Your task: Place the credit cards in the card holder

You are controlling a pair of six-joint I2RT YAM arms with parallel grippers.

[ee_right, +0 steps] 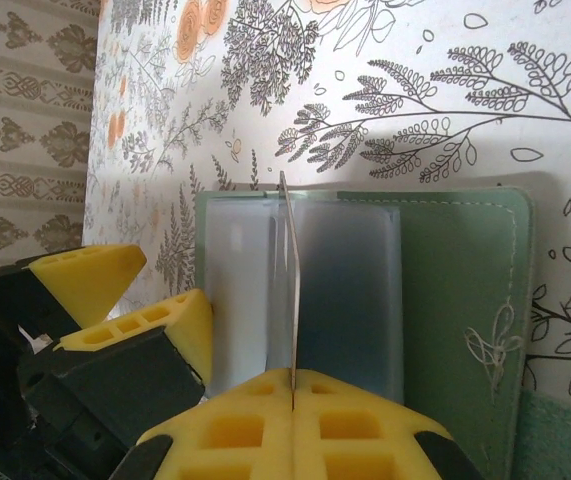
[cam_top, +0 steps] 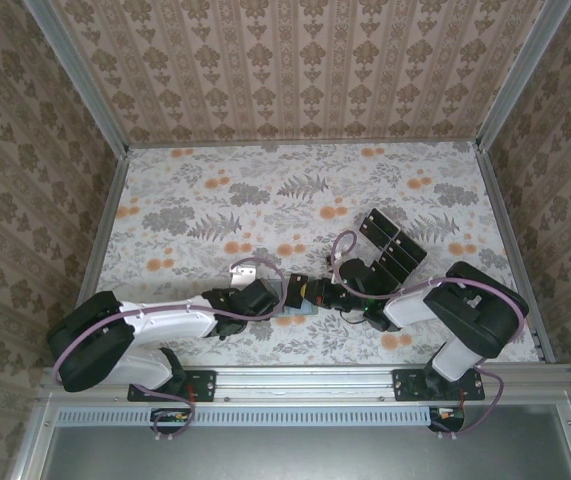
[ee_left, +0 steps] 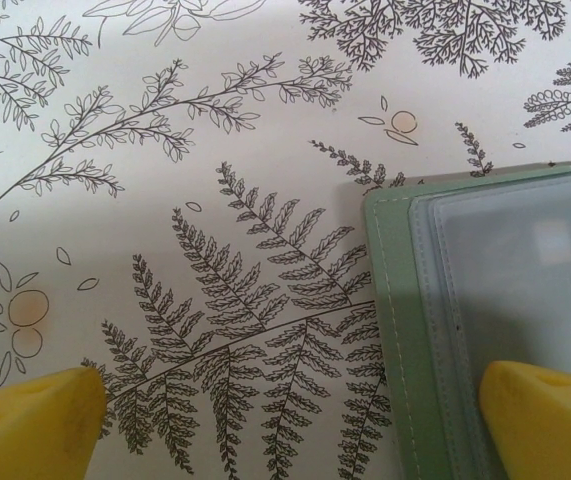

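The right gripper, closed on a card standing on edge over the clear pockets of the open holder, may slide off them and push the holder away, since the wide-open left gripper, straddling the holder's edge, perhaps does not press it.

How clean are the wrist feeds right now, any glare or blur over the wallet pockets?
Left wrist: table print sharp, a pale reflection on the wallet's clear sleeve, the open left gripper's yellow tips slightly soft. Right wrist: mild sheen on the left pocket; the card in the shut right gripper shows edge-on, a thin line.
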